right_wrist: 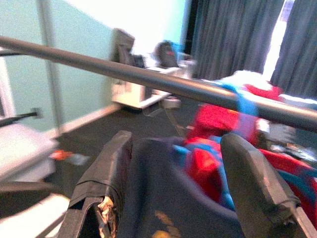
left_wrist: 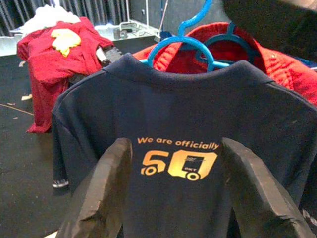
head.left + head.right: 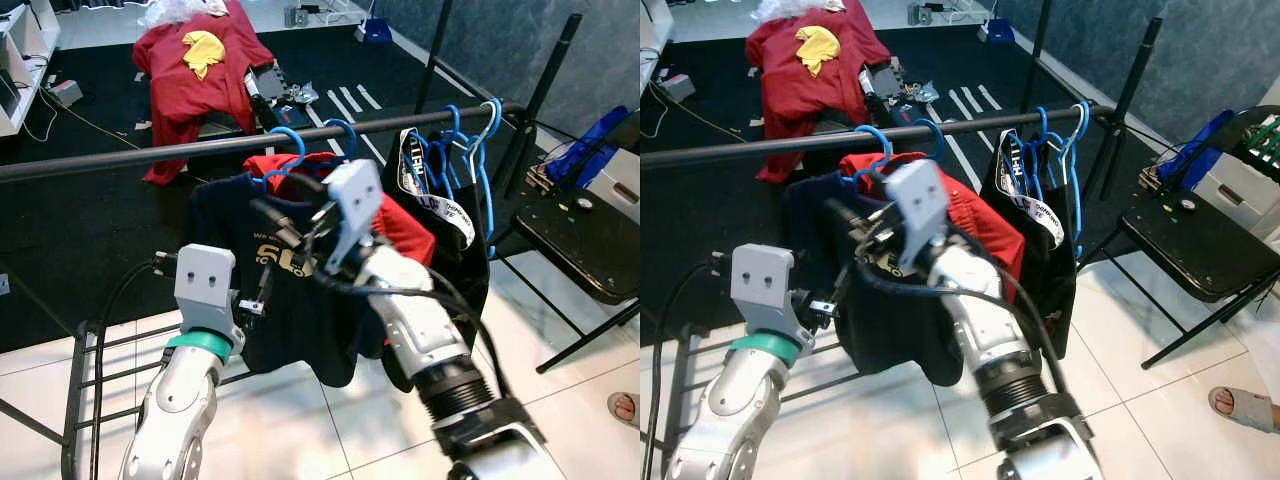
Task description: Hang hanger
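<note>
A navy T-shirt [image 3: 300,320] with gold print hangs on a blue hanger [image 3: 291,141] whose hook is over the dark rail [image 3: 120,157]. In the left wrist view the navy T-shirt [image 2: 173,99] faces my left gripper [image 2: 173,148], which is open and a short way in front of the print. My right gripper [image 1: 176,141] is open at the shirt's collar, just below the rail [image 1: 148,77]. From the head, the right gripper [image 3: 278,216] sits by the shirt's shoulder and the left gripper [image 3: 260,288] lower, at its left side.
A red shirt [image 3: 405,225] on its own blue hanger hangs right behind the navy one. Further right hang a black garment [image 3: 470,260] and several bare blue hangers [image 3: 478,140]. A black folding chair [image 3: 580,240] stands right. Red clothes [image 3: 195,70] lie beyond the rail.
</note>
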